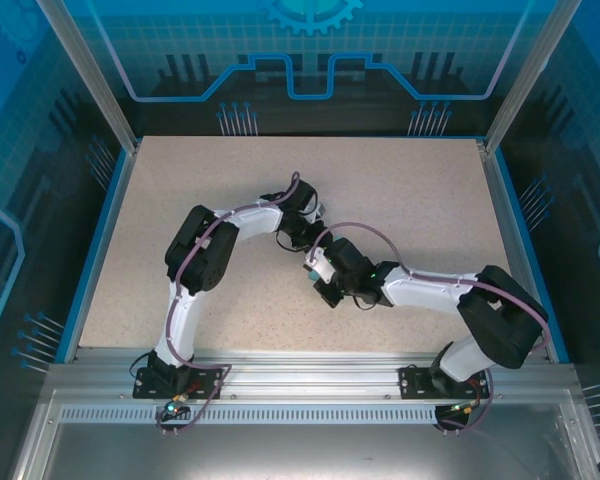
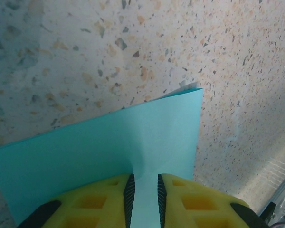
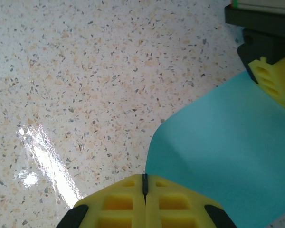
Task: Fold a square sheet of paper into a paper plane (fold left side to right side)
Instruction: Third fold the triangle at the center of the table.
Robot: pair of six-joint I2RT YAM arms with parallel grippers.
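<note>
Counting from where I stand: one table (image 1: pixel 400 200), speckled, with a blue rim. Two arms rise from its near edge, the left arm (image 1: pixel 195 255) and the right arm (image 1: pixel 500 320), both white with black joints. That makes two black bases, one left base (image 1: pixel 165 375) and one right base (image 1: pixel 442 385). Two grippers, the left gripper (image 2: pixel 143 183) and the right gripper (image 3: pixel 144 178), sit near the middle of the table. Each has two yellow fingers (image 2: pixel 194 199), four in all. On the left pair I count two black ribbed pads (image 2: pixel 129 192). One square sheet of paper (image 2: pixel 109 142), light blue.
</note>
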